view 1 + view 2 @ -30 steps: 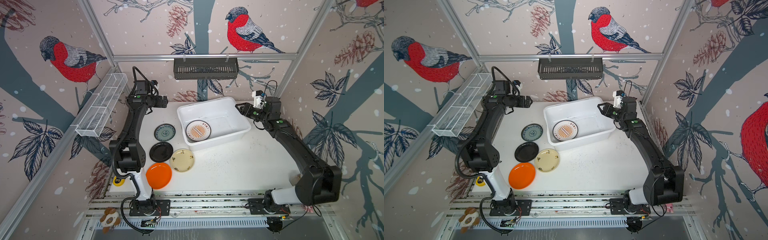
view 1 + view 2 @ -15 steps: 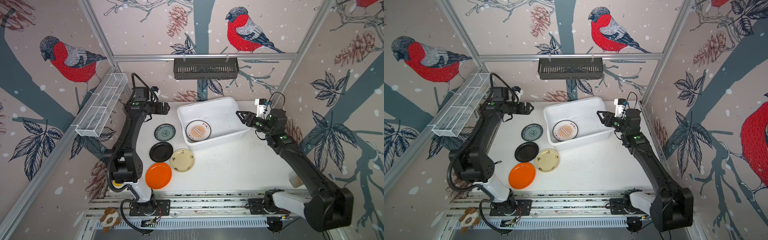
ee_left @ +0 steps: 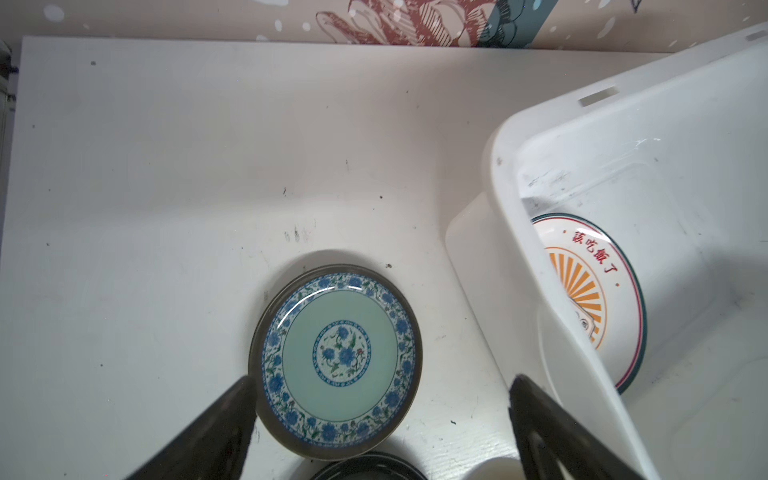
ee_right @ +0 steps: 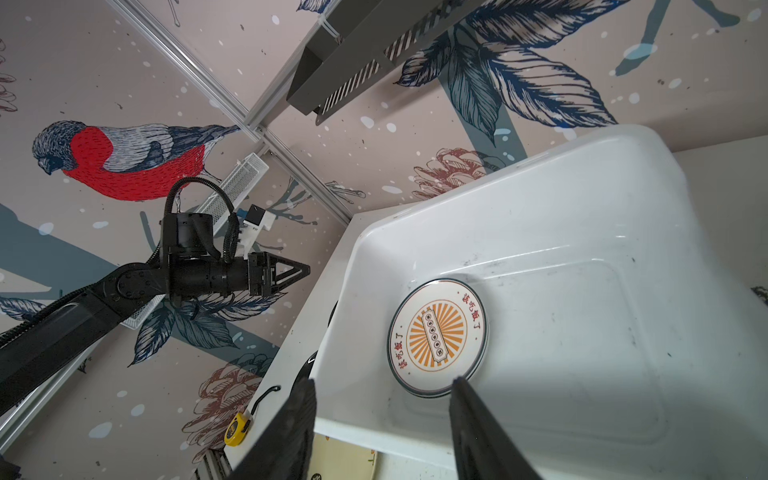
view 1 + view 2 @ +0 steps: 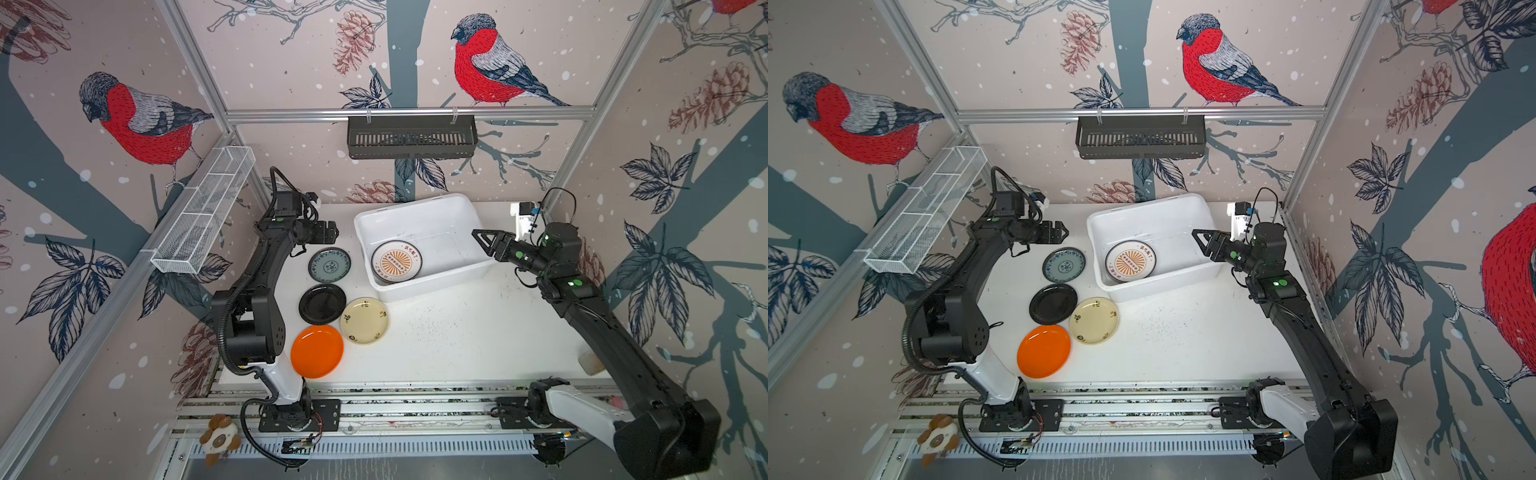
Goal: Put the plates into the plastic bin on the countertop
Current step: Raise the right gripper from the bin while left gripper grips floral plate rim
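Beside the plastic bin (image 5: 436,282) lie 4 plates (image 5: 322,304).

Robot lab cell: aluminium framing (image 5: 407,113), bird-print walls (image 5: 291,62).

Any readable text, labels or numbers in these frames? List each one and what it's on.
"該吃飯了": red characters on the rim of the sunburst plate in the plastic bin. The right wrist view shows it printed twice, on opposite sides.
Too small to read: characters on that plate's centre plaque.
Too small to read: dark marks on the cream plate.
No legible label: yellow tape measure.
Nothing else legible.
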